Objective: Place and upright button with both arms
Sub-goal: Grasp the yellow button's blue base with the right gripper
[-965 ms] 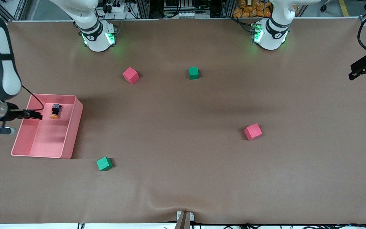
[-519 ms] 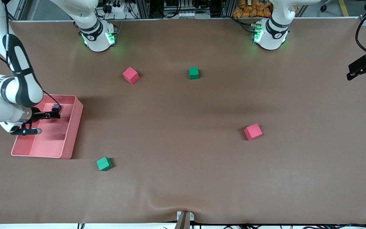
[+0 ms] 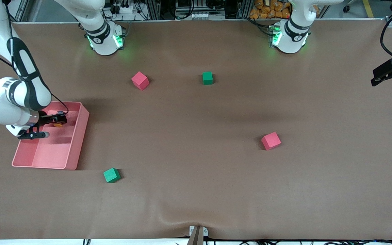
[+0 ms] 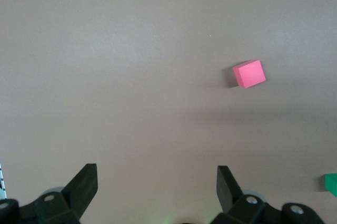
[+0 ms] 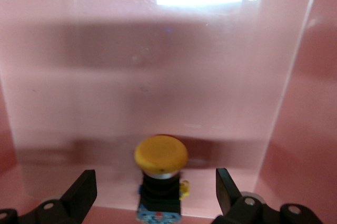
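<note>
The button (image 3: 58, 125) lies on its side in the pink tray (image 3: 77, 143) at the right arm's end of the table; only its orange cap shows under my hand. In the right wrist view the button (image 5: 160, 156) shows its orange cap and black body between my fingers, on the tray (image 5: 158, 66) floor. My right gripper (image 3: 59, 119) (image 5: 156, 188) is open, low in the tray, one finger on each side of the button and apart from it. My left gripper (image 3: 390, 72) (image 4: 157, 183) is open and empty, up over the table's edge at the left arm's end.
Two red cubes (image 3: 140, 80) (image 3: 271, 141) and two green cubes (image 3: 207, 78) (image 3: 111, 175) lie scattered on the brown table. The left wrist view shows a red cube (image 4: 249, 73) and a green cube (image 4: 331, 184) at its edge. The tray's walls stand close around my right gripper.
My right arm has swung in over the tray, and its open gripper moved from the tray's outer wall to straddle the button. The left arm has barely shifted.
</note>
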Available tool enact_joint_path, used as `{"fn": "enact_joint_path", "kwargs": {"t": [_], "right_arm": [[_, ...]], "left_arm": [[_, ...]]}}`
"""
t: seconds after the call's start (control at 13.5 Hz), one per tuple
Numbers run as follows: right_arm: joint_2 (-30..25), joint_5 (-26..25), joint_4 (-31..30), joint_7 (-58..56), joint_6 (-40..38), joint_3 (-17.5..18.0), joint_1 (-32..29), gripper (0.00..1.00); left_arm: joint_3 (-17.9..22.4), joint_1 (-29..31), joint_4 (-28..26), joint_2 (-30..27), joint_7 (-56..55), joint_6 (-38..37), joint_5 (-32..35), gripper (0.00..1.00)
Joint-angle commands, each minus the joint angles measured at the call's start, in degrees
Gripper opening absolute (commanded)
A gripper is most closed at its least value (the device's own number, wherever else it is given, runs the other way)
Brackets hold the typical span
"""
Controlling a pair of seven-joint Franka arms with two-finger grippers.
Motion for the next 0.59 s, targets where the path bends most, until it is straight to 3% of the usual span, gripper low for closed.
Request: {"fn": "enact_joint_path", "kwargs": {"t": [0.0, 0.52], "right_arm": [[-2.0, -1.9, -4.7, -0.9, 4.5, 0.8, -2.1, 1.00], [-0.8, -1.9, -6.1, -0.9, 7.0, 0.7, -3.1, 1.00]], "left_arm": [[-0.1, -0.1, 1.0, 0.2, -0.7, -0.7, -0.1, 1.00], [-0.1, -0.1, 0.9, 0.1, -0.2, -0.8, 0.2, 1.00]]}}
